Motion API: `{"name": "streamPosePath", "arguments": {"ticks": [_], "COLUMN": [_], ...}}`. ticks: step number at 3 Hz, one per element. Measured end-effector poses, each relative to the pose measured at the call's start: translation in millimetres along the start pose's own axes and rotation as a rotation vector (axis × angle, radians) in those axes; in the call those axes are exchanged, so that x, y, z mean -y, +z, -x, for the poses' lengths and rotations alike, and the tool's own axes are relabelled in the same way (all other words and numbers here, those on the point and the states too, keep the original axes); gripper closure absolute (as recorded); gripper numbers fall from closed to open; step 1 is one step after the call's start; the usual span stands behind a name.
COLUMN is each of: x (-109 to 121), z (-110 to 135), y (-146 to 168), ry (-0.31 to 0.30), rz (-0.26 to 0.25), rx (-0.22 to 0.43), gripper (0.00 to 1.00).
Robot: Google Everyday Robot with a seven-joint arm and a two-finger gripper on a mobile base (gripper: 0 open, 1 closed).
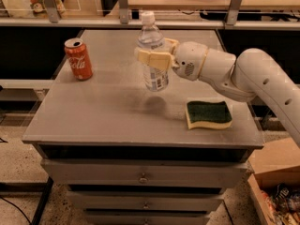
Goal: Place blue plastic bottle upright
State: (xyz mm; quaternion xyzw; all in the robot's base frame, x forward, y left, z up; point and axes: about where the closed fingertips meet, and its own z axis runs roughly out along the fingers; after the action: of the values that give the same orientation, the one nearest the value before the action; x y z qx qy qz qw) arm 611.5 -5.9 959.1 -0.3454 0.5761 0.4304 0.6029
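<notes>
The blue plastic bottle (153,55) is a clear ribbed bottle with a white cap and a white label. It is upright and held in the air above the middle of the grey table (103,111), its shadow below it. My gripper (153,55) comes in from the right on a white arm and is shut on the bottle's middle, with one tan finger (151,58) across its front.
A red Coca-Cola can (78,59) stands upright at the table's left. A green and yellow sponge (208,114) lies at the right front. Drawers sit under the tabletop. A cardboard box (276,182) stands on the floor at the right.
</notes>
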Motion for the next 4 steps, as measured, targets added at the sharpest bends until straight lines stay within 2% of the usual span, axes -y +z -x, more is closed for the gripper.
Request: {"name": "streamPosePath", "arguments": {"ticks": [1,2,4], "x": [12.9,23.0,23.0], "z": [-25.9,-42.9,-36.8], "y": [1.7,3.1,3.9], "ry": [-0.015,-0.035,-0.036], "rz": [-0.004,-0.011,-0.012], "rx": [0.004,-0.009,-0.009], "gripper": [1.00,0.84,0.37]}}
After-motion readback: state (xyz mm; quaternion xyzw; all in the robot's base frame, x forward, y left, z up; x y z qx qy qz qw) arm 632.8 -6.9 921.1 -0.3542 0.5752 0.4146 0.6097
